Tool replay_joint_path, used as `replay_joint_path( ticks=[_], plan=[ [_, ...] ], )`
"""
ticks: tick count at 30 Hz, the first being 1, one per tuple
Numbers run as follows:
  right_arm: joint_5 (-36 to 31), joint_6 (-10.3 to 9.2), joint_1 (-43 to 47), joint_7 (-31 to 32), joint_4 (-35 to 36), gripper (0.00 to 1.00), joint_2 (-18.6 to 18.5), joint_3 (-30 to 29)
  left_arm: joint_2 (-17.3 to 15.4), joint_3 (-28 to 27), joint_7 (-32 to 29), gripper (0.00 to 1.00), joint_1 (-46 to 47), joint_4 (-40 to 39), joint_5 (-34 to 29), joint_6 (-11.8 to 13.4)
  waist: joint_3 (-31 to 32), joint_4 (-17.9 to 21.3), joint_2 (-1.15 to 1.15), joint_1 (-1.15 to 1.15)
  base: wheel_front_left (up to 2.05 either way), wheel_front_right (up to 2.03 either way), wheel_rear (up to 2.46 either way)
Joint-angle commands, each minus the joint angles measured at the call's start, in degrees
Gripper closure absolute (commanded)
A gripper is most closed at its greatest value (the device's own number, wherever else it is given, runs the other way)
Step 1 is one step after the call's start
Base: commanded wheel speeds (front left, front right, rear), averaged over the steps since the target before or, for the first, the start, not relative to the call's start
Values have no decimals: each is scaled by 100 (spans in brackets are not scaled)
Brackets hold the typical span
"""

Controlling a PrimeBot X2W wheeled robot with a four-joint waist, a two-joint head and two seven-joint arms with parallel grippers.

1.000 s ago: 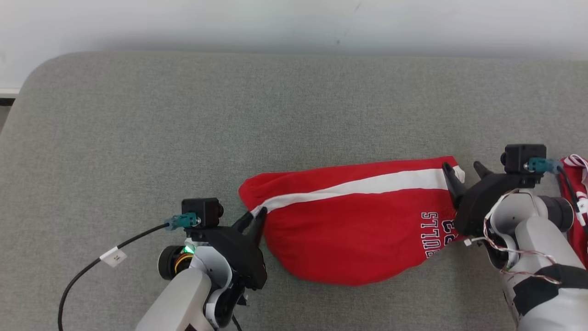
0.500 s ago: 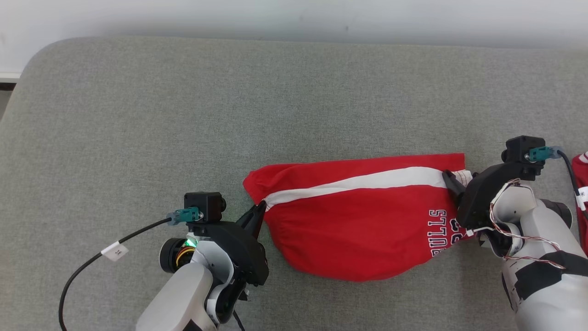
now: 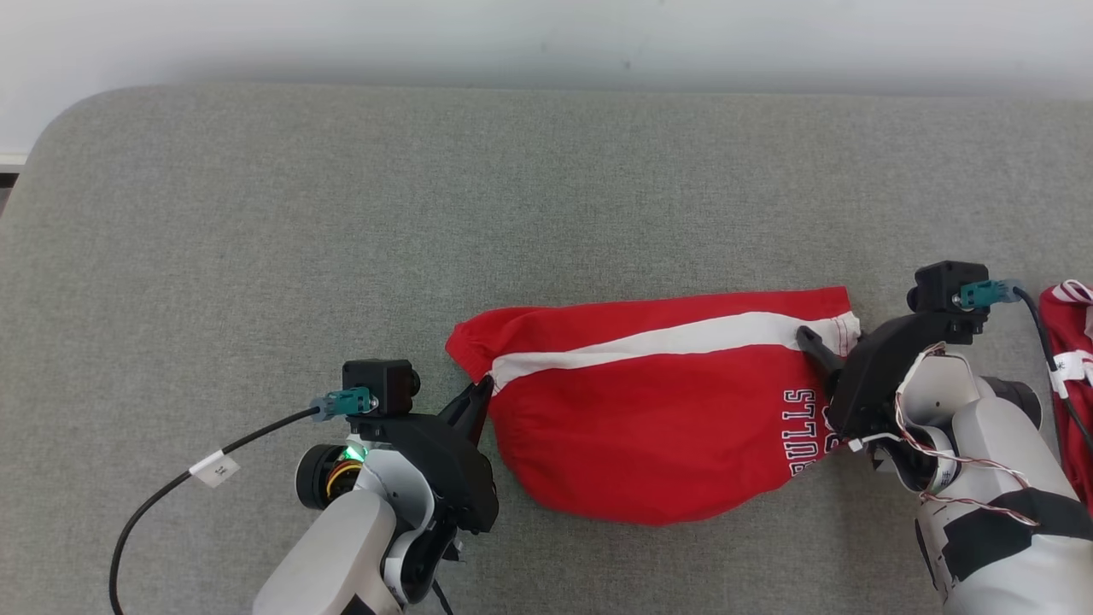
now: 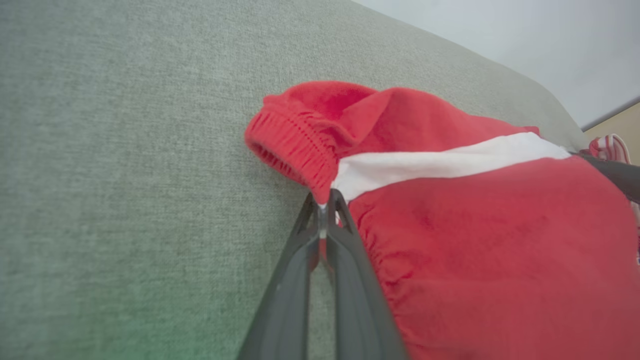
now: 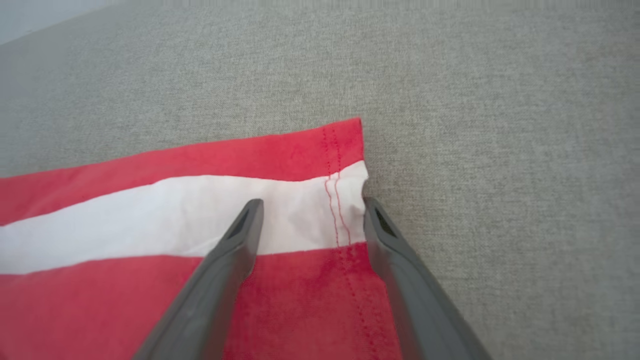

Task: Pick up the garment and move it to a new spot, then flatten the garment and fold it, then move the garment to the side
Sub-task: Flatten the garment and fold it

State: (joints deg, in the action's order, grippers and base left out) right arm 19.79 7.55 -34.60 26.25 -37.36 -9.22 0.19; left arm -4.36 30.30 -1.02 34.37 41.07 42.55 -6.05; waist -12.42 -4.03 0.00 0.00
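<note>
shorts 1 | other red-white garment 1 | grippers 2: left gripper, right gripper

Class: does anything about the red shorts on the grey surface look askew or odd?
Yes: the red shorts lie bunched, not flat; their elastic waistband is puckered where the left gripper pinches it.

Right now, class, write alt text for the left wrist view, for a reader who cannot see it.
The left gripper is shut on the waistband edge of the red shorts, which have a white stripe and lie on a grey fabric surface.
</note>
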Motion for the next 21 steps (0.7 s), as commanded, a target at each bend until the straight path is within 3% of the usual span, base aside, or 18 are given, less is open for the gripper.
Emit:
replay_joint_path(
  ticks=[1, 9, 16, 17, 18, 19, 20, 21],
  plan=[
    [-24, -12, 56, 18, 65, 0, -1, 7, -16, 9, 29, 100, 34, 14, 34, -2, 0, 1, 0, 0, 0, 0, 0],
    [37, -13, 169, 240, 395, 0, 103, 31, -19, 41, 19, 100, 49, 36, 55, -2, 7, -21, 0, 0, 0, 0, 0],
    [-232, -12, 134, 406, 257, 0, 34, -197, -7, 87, -7, 100, 66, 41, 98, -13, -6, -75, 0, 0, 0, 0, 0],
    [-238, -12, 124, 444, 239, 10, 39, -212, -5, 92, -6, 100, 68, 42, 110, -17, -5, -80, 0, 0, 0, 0, 0],
    [-268, -12, 118, 473, 225, 42, 42, -202, -3, 99, -2, 100, 65, 43, 115, -21, 0, -85, 0, 0, 0, 0, 0],
    [-277, -13, 108, 478, 227, 57, 44, -185, -2, 101, 9, 100, 61, 42, 121, -23, 7, -88, 0, 0, 0, 0, 0],
    [-274, -12, 94, 457, 247, 65, 46, -160, -4, 100, 31, 100, 58, 37, 129, -26, 14, -87, 0, 0, 0, 0, 0],
    [-264, -13, 74, 409, 284, 89, 47, -146, -13, 94, 63, 100, 57, 23, 126, -28, 27, -85, 0, 0, 0, 0, 0]
  ],
)
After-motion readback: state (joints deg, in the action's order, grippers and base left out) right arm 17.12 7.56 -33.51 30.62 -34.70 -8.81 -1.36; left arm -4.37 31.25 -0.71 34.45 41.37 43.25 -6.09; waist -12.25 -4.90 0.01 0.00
